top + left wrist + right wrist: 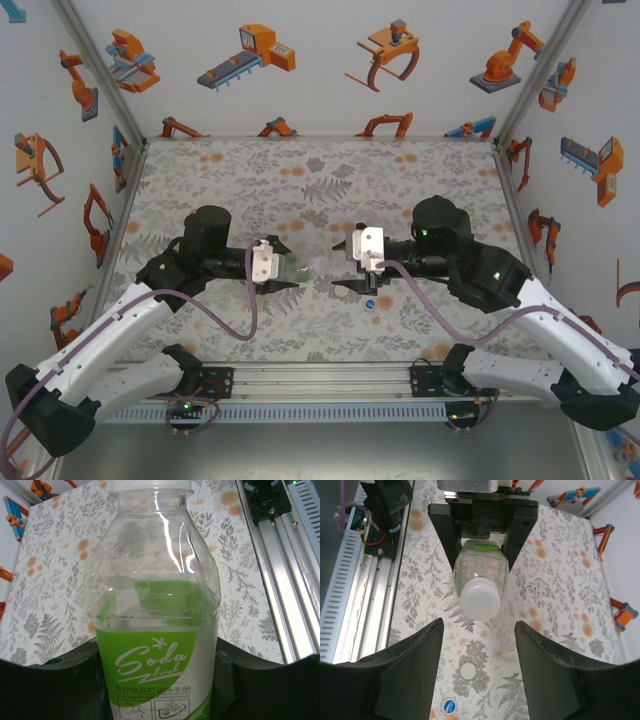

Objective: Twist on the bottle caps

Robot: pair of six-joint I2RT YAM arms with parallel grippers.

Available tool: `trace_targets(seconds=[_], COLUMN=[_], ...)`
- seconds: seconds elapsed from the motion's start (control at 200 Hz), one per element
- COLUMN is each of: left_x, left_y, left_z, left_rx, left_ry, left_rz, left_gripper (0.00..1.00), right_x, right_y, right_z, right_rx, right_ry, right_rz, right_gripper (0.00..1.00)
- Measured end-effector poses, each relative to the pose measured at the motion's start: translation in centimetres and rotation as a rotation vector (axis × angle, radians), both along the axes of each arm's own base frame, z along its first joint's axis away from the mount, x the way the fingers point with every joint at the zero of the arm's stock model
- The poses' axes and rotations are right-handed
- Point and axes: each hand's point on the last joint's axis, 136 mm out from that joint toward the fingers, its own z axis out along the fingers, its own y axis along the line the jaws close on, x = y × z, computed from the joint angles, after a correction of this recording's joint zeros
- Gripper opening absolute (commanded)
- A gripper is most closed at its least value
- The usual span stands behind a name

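My left gripper [283,266] is shut on a clear bottle [155,595] with a green "Soda drink" label and holds it level above the table, neck pointing right. A white cap [480,598] sits on its neck. In the left wrist view the black fingers [55,680] press both sides of the label. My right gripper [477,665] is open and faces the cap, a short way in front of it, touching nothing. A blue cap [449,706] lies on the table below the right gripper. A second colourless bottle [503,632] lies on the table under the held one.
The floral table mat [320,190] spreads out behind both arms. An aluminium rail [320,380] with the arm bases runs along the near edge. Printed walls [80,150] close in the left, right and back sides.
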Motion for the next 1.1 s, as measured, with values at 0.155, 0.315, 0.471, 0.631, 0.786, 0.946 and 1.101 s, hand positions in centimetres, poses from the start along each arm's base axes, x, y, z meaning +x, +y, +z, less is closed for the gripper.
trace_targets(seconds=[0.155, 0.315, 0.471, 0.631, 0.786, 0.946, 1.101], left_x=[0.0, 0.1, 0.2, 0.2, 0.2, 0.2, 0.2], left_y=[0.0, -0.1, -0.1, -0.1, -0.2, -0.2, -0.2], left_z=[0.1, -0.2, -0.3, -0.3, -0.4, -0.4, -0.4], left_rx=[0.000, 0.005, 0.009, 0.010, 0.011, 0.011, 0.011], left_ry=[0.000, 0.006, 0.011, 0.012, 0.013, 0.013, 0.013], left_rz=[0.000, 0.000, 0.000, 0.000, 0.000, 0.000, 0.000], left_gripper=[0.00, 0.00, 0.00, 0.00, 0.00, 0.00, 0.00], right_x=[-0.1, -0.2, 0.0, 0.2, 0.2, -0.1, -0.3], right_y=[0.5, 0.8, 1.3, 1.7, 1.8, 1.9, 2.0], right_z=[-0.5, -0.7, -0.7, -1.1, -1.3, -1.2, -1.2], right_rx=[-0.016, -0.021, -0.021, -0.033, -0.036, -0.036, -0.033], right_ry=[-0.039, -0.056, -0.061, -0.059, -0.063, -0.064, -0.066], right_rz=[0.029, 0.046, 0.052, 0.056, 0.061, 0.070, 0.076], right_gripper=[0.56, 0.55, 0.53, 0.50, 0.47, 0.48, 0.46])
